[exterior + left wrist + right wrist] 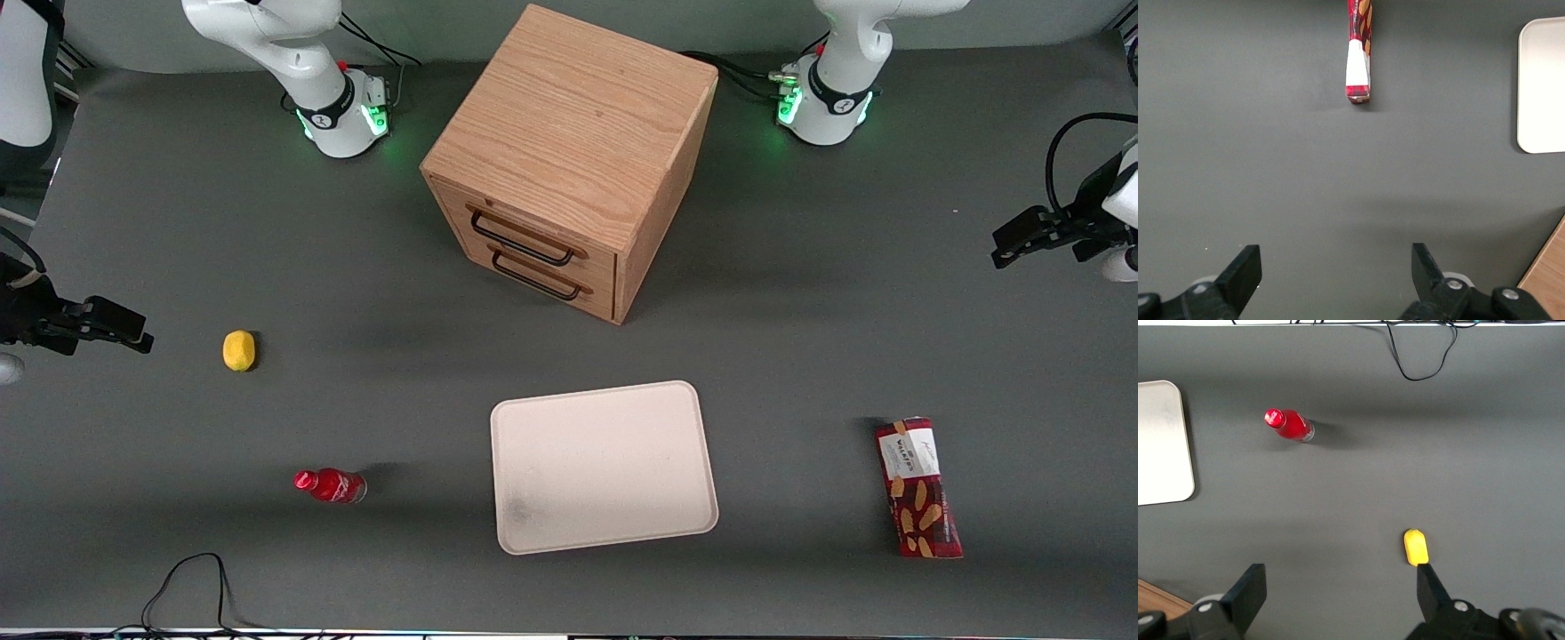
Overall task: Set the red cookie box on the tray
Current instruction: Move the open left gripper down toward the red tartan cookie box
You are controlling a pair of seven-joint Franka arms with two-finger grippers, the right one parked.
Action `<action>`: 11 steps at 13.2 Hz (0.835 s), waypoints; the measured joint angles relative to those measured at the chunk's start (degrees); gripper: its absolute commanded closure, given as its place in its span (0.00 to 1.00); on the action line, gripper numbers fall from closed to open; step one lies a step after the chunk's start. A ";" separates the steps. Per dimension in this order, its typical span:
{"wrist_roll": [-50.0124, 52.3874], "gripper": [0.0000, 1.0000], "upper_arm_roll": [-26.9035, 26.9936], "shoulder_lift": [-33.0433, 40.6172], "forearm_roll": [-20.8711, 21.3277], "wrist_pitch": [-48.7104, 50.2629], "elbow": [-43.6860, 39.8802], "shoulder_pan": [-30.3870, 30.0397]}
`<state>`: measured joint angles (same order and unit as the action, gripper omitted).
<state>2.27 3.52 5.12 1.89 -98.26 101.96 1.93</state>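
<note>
The red cookie box is a long dark-red carton with a white label end and tan biscuit pictures. It stands on its long narrow side on the grey table toward the working arm's end, near the front camera. Its label end shows in the left wrist view. The cream-white tray lies flat and bare near the middle of the table, in front of the cabinet; its edge shows in the left wrist view. My left gripper hovers open and empty at the working arm's edge of the table, farther from the front camera than the box; it also shows in the left wrist view.
A wooden two-drawer cabinet stands at the table's middle, farther from the front camera than the tray. A small red bottle and a yellow lemon lie toward the parked arm's end. A black cable loops at the front edge.
</note>
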 measured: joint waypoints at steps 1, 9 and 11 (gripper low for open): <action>0.00 0.00 -0.03 0.00 0.00 0.23 0.00 -0.02; -0.10 0.00 -0.69 -4.42 0.00 -0.85 -1.79 -0.11; -0.20 0.00 -0.73 -12.23 0.02 -2.73 -6.39 -0.14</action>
<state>2.07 2.78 -7.11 1.90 -100.99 95.57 1.79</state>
